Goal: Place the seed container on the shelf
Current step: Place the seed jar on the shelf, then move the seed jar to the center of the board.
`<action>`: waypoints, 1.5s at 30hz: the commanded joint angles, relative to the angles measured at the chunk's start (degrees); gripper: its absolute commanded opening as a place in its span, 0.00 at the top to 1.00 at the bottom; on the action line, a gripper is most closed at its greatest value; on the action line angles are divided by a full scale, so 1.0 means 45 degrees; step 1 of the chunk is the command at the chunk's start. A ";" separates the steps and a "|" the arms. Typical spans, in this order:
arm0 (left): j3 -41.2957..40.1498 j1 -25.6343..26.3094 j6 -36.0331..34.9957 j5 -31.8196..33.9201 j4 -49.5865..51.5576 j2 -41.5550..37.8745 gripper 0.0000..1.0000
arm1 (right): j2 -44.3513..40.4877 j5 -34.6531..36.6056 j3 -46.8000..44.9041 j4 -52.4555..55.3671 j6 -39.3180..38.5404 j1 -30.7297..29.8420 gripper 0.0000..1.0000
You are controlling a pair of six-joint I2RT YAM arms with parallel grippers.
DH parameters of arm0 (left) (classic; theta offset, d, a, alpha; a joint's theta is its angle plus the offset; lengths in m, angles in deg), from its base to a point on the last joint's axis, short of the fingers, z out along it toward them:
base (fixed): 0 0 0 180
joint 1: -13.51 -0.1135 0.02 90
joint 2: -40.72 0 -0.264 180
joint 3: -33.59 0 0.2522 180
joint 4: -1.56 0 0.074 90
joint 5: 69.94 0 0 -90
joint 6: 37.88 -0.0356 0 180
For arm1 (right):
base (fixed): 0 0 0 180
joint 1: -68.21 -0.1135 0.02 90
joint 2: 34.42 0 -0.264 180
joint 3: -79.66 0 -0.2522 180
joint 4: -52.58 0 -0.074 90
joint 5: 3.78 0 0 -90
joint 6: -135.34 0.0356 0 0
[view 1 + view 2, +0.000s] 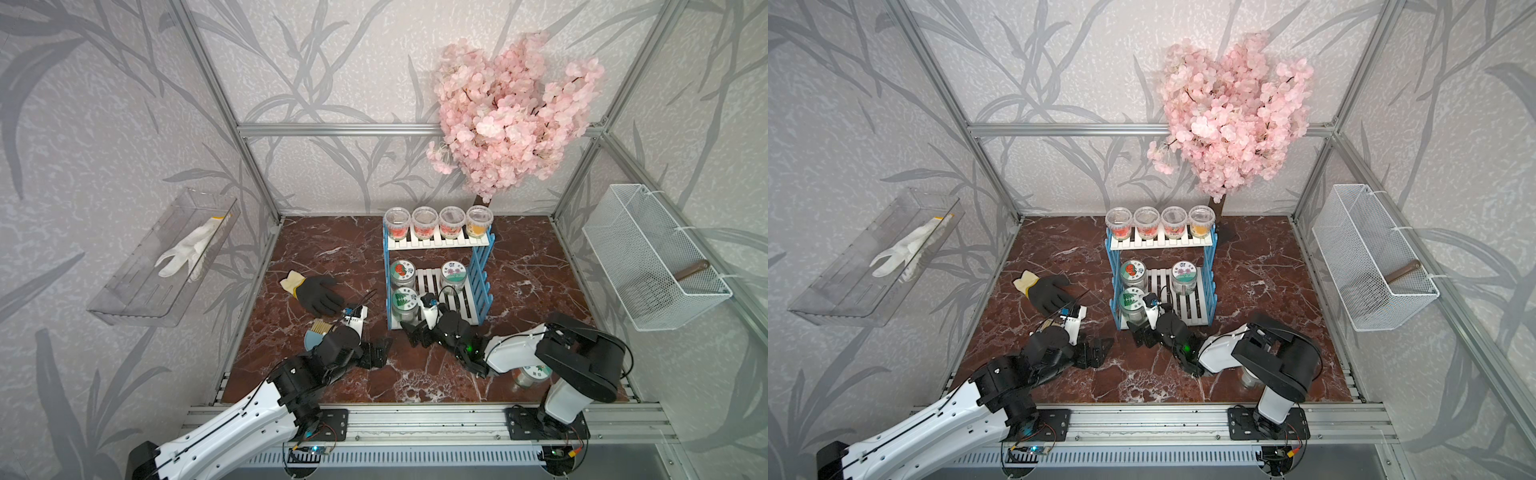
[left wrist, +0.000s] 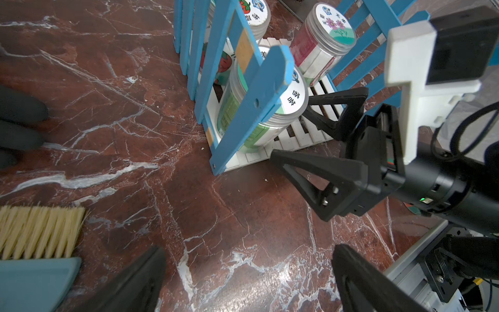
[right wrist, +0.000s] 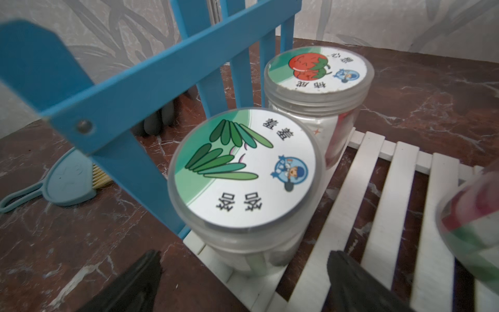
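The shelf [image 1: 482,282] [image 1: 1210,286] has blue ladder sides and white slats. On its lower board stand three clear seed containers. The one with the green-leaf lid [image 1: 404,301] [image 3: 243,167] is at the front corner, beside a tomato-lid one [image 1: 402,270] and a flower-lid one [image 1: 454,272]. My right gripper [image 1: 415,330] [image 3: 244,259] is open just in front of the green-leaf container, its fingers apart from the container's sides. Another container [image 1: 532,374] stands on the table, half hidden under my right arm. My left gripper [image 1: 382,347] [image 2: 248,251] hangs open and empty over the marble.
Several small cups [image 1: 438,220] line the shelf's top board. A black glove [image 1: 320,293] and a blue brush [image 1: 318,332] lie left of the shelf. A clear wall tray [image 1: 166,257] is on the left wall and a wire basket [image 1: 652,257] on the right. A pink blossom tree [image 1: 515,116] stands behind.
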 commanded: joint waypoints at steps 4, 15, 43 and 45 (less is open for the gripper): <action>0.0421 0.0012 -0.0540 -0.0610 -0.0767 0.0017 0.00 | -0.2981 -0.0197 -0.0904 0.2648 0.0462 0.0033 0.01; 0.1238 0.0219 -0.2146 -0.3606 -0.3474 0.1097 0.00 | -1.0592 0.0632 0.0295 1.3682 0.2575 0.0035 0.01; 0.5765 0.3253 -0.3961 -0.3639 -0.5104 0.8577 0.00 | -1.2605 0.3135 0.3134 2.5400 1.0308 0.2278 0.01; 0.6149 0.3320 -0.4111 -0.3760 -0.5145 0.9161 0.00 | -1.1998 0.2922 0.3418 2.5834 1.0647 0.2342 0.01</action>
